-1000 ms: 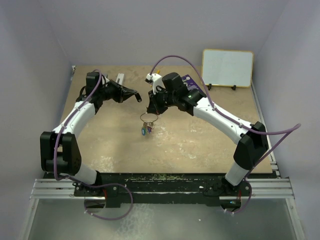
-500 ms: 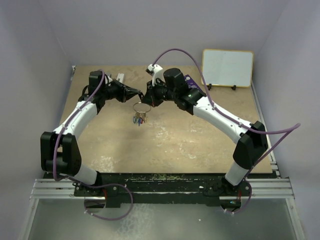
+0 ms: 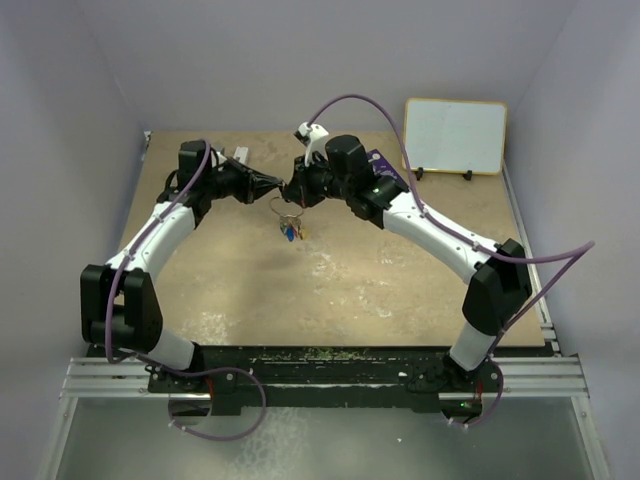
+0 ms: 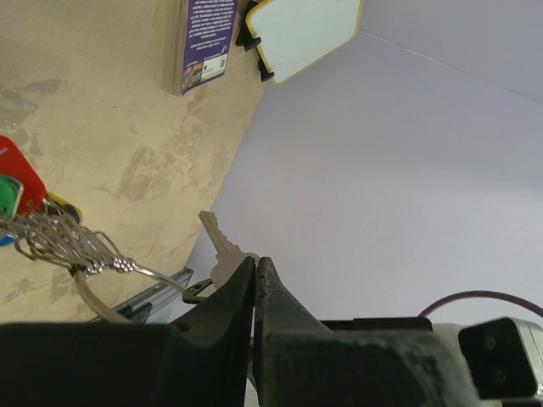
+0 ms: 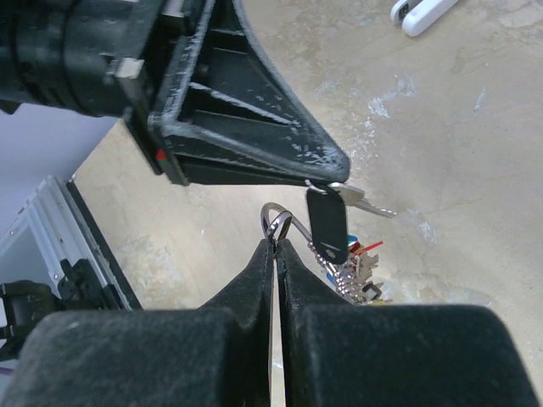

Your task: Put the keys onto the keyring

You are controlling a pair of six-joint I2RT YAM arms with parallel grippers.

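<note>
Above the middle of the worktop (image 3: pixel 380 285), my left gripper (image 4: pixel 256 264) is pressed together on one key (image 4: pixel 219 244). It's nose to nose with my right gripper (image 5: pixel 277 248), which is pinching the keyring (image 3: pixel 285 210). The other keys (image 3: pixel 290 233) dangle in a bunch below it.
</note>
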